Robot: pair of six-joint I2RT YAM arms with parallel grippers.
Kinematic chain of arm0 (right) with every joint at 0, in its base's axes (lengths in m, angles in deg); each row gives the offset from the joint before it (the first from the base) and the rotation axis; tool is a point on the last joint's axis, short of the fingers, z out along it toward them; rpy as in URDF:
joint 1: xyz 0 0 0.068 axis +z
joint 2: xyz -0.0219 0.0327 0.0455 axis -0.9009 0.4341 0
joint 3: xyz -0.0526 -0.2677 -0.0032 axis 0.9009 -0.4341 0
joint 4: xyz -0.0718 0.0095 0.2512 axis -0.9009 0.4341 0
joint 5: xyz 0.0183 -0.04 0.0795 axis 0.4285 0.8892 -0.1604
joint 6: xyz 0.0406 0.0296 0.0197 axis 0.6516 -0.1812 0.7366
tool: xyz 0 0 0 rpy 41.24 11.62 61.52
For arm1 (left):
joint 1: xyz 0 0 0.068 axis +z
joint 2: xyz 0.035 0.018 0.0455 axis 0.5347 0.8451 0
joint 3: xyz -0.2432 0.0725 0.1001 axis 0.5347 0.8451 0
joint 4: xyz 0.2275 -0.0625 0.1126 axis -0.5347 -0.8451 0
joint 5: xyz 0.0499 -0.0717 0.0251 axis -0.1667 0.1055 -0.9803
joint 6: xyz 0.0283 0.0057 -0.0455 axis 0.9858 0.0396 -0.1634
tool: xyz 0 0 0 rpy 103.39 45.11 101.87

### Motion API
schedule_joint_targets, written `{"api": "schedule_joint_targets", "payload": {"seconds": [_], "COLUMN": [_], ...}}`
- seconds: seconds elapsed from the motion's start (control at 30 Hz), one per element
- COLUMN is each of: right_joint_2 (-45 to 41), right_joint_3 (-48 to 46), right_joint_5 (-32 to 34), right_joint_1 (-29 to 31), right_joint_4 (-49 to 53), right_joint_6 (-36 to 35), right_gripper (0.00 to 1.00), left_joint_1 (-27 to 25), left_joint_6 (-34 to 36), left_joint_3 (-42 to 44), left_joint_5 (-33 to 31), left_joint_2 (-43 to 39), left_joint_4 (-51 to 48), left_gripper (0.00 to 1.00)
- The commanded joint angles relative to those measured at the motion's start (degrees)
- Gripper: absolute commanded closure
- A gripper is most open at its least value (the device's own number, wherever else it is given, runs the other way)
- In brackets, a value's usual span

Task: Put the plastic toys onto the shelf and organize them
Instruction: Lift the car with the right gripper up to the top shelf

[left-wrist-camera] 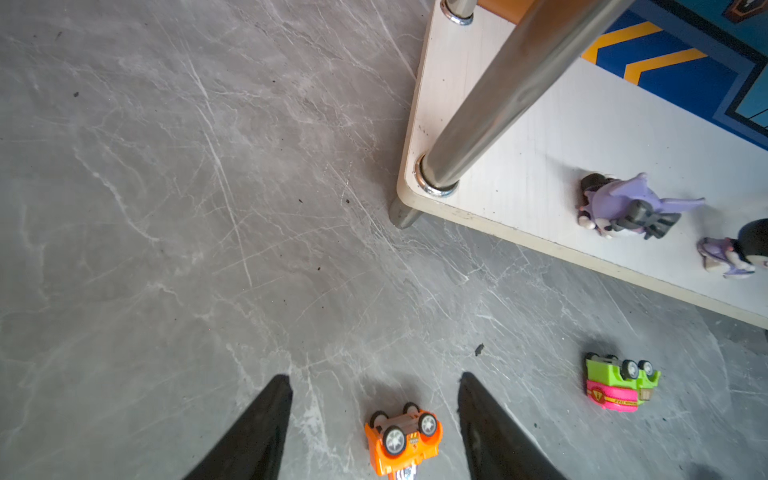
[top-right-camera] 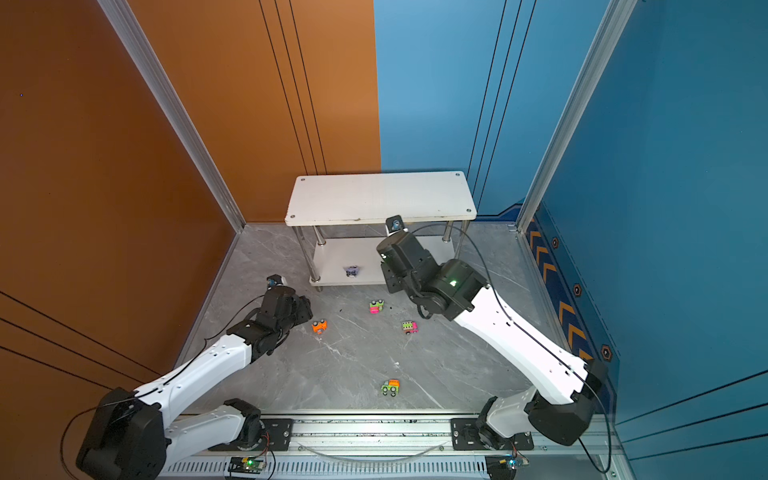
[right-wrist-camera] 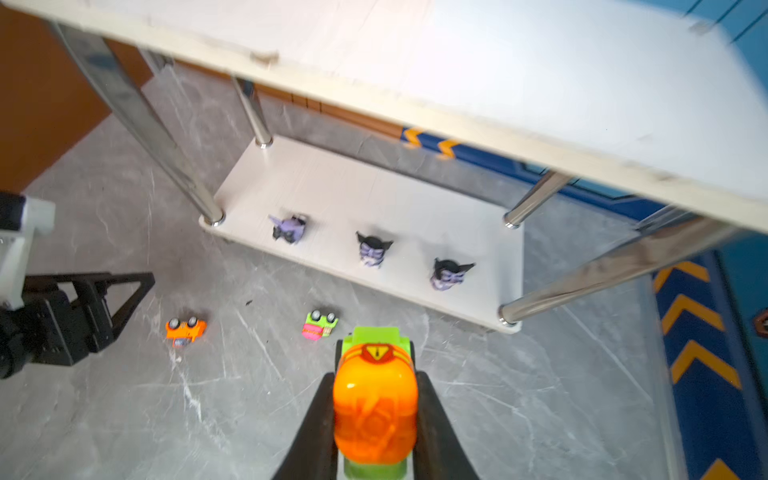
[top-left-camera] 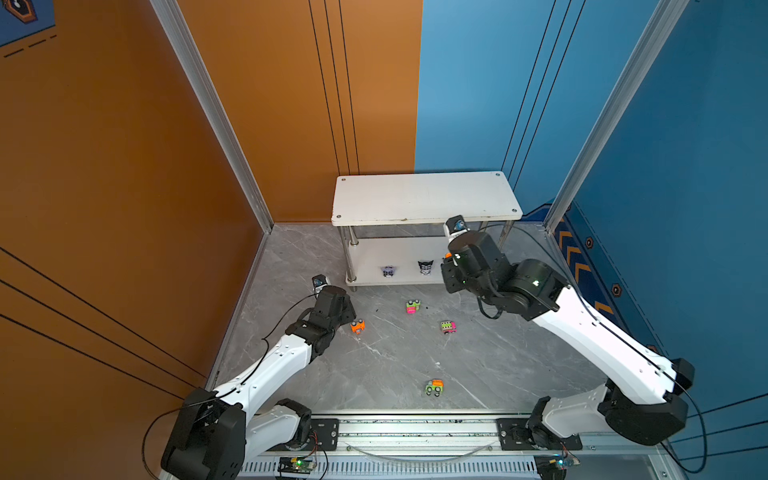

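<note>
Clamping an orange-and-green truck point(right-wrist-camera: 375, 415), the right gripper point(right-wrist-camera: 375, 376) has both fingers pressed on the toy's sides, with its green end projecting past the fingertips. The truck hangs clear of the grey floor point(left-wrist-camera: 166, 208), just short of the shelf point(right-wrist-camera: 540, 83), which stands beyond those fingertips. On the lower tier point(right-wrist-camera: 365, 187), further out from the right fingertips, three toys stand in a row and apart: first figurine point(right-wrist-camera: 291, 228), second figurine point(right-wrist-camera: 374, 249), third figurine point(right-wrist-camera: 449, 272).

The left gripper point(left-wrist-camera: 374, 377) has its fingers point(left-wrist-camera: 257, 436) spread apart and holds nothing. An orange car point(left-wrist-camera: 402, 440) lies wheels-up on the floor between the two fingers, touching neither. A green-and-pink truck point(left-wrist-camera: 619, 382) lies on its side outside the left fingers, near the shelf's front edge.

In both top views a pink-and-green car point(top-left-camera: 448, 327) and a green-and-orange truck point(top-left-camera: 434, 387) sit on the floor, well apart from both sets of fingers.
</note>
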Motion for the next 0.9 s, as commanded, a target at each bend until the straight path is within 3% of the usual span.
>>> {"api": "schedule_joint_targets", "payload": {"seconds": [0.0, 0.17, 0.33, 0.57, 0.87], "right_joint_2": [1.04, 5.8, 12.19, 19.09, 22.81], "right_joint_3": [5.05, 13.83, 21.99, 29.69, 31.81], "right_joint_5": [5.55, 1.14, -3.02, -7.47, -10.65], "right_joint_1": [-4.39, -15.15, -21.87, -26.93, -30.07], "right_joint_4": [4.51, 5.02, 5.82, 7.44, 7.44], "right_joint_6": [-5.17, -8.12, -9.66, -9.25, -7.53], "right_gripper": [0.85, 0.86, 0.86, 0.87, 0.86], "left_joint_1": [0.07, -0.35, -1.06, -1.58, -2.46], "left_joint_6": [0.23, -0.16, -0.53, -0.65, -0.8], "left_joint_3": [-1.45, -1.38, -1.3, -1.98, -2.69], "left_joint_5": [1.4, 1.24, 0.7, -0.1, -0.76], "left_joint_2": [0.12, -0.32, -1.02, -0.68, 0.07], "left_joint_4": [0.59, -0.09, -0.58, -1.43, -1.87], "left_gripper": [0.35, 0.35, 0.35, 0.35, 0.35]}}
